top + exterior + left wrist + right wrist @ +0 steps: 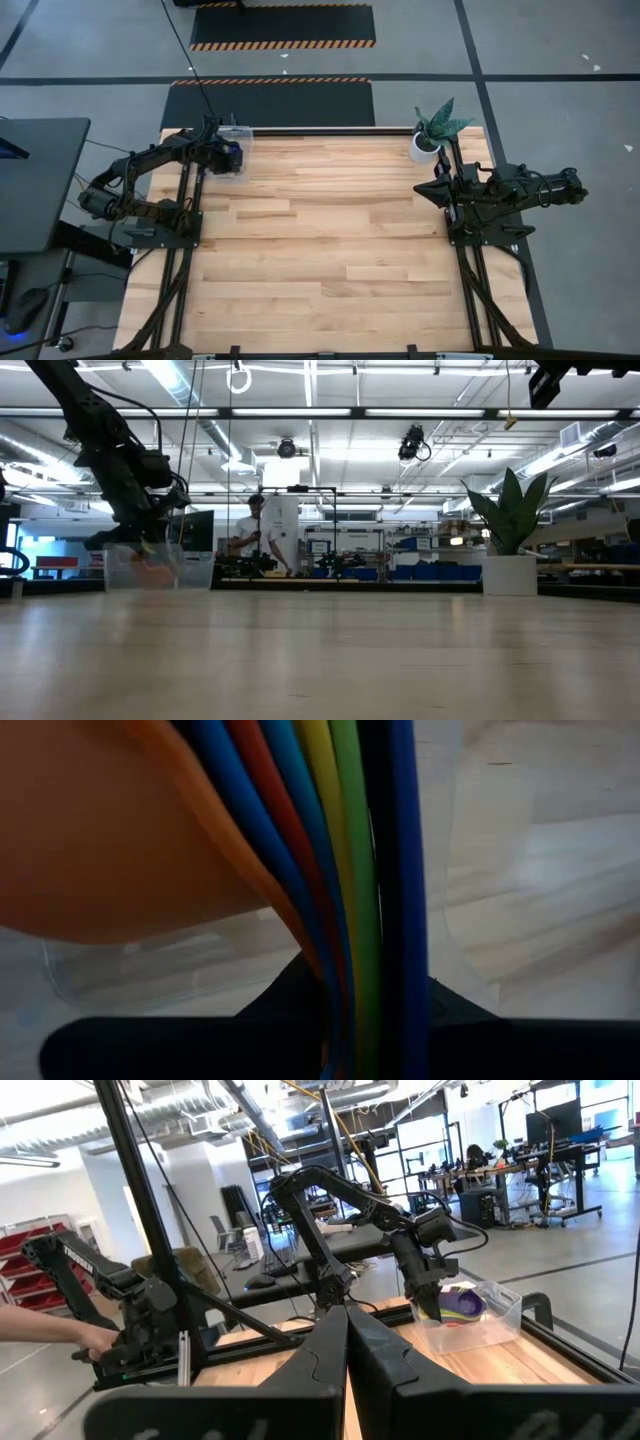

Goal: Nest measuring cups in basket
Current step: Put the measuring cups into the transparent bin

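Your left claw [232, 155] at far left corner of table [330, 250], inside clear basket [240, 135]. Fingers pinch stacked cup handles [340, 870] tight. Cups [455, 1305] sit nested in basket. Plastic light, stiff, smooth, so could slip. Best hold looks like flat handles, near bowls. Right claw [345, 1325] closed, empty, waiting at right edge.

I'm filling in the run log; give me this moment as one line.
left gripper: shut on nested measuring cups, over basket | right gripper: shut, waiting at right edge
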Robot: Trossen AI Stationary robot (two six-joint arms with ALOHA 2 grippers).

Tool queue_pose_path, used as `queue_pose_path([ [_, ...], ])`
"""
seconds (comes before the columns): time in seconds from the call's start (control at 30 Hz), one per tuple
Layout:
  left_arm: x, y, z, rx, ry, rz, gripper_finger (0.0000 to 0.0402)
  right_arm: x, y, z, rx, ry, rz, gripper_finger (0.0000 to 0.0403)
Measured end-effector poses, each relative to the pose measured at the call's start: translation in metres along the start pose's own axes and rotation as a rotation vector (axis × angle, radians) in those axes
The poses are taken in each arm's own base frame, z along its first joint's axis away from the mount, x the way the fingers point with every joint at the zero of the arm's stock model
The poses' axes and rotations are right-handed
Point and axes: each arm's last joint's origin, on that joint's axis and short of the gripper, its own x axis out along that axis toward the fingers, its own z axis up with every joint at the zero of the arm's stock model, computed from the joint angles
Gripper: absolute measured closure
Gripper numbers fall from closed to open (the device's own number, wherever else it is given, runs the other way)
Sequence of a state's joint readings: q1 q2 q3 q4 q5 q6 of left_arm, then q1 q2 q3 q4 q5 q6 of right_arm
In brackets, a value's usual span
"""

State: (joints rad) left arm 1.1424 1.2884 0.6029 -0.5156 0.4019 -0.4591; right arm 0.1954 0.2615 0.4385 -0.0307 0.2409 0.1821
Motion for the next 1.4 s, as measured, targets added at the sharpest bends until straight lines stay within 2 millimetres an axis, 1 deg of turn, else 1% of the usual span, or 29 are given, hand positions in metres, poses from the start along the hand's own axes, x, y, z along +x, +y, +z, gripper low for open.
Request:
queue_pose_path([
  [0.23, 0.002, 0.0, -0.001, 0.009, -0.006, 0.011, 0.0343, 0.0, 0.0, 0.0, -0.001, 0.0, 0.0, 0.0387],
  [0.47, 0.004, 0.001, -0.004, 0.036, 0.017, 0.032, 0.0254, 0.0, 0.0, 0.0, 0.0, 0.0, 0.0, 0.0387],
  [0.57, 0.008, 0.0, -0.004, 0.057, 0.023, 0.063, 0.0239, 0.0, 0.0, 0.0, -0.001, 0.0, 0.0, 0.0387],
  [0.7, 0.012, -0.002, -0.005, 0.084, 0.024, 0.107, 0.0236, 0.0, 0.0, 0.0, 0.001, 0.0, 0.0, 0.0387],
  [0.8, 0.012, -0.003, -0.006, 0.089, 0.025, 0.111, 0.024, 0.0, 0.0, 0.001, 0.004, -0.01, 0.001, 0.0387],
  [0.87, 0.012, -0.002, -0.006, 0.089, 0.026, 0.113, 0.0254, 0.0, 0.0, 0.002, 0.004, -0.017, 0.003, 0.0387],
  [1.1, 0.013, -0.003, -0.006, 0.096, 0.031, 0.096, 0.0338, 0.0, 0.001, 0.003, 0.007, -0.029, 0.005, 0.0387],
  [1.4, 0.013, -0.003, -0.006, 0.097, 0.033, 0.099, 0.0339, 0.0, 0.001, 0.003, 0.007, -0.031, 0.005, 0.0387],
])
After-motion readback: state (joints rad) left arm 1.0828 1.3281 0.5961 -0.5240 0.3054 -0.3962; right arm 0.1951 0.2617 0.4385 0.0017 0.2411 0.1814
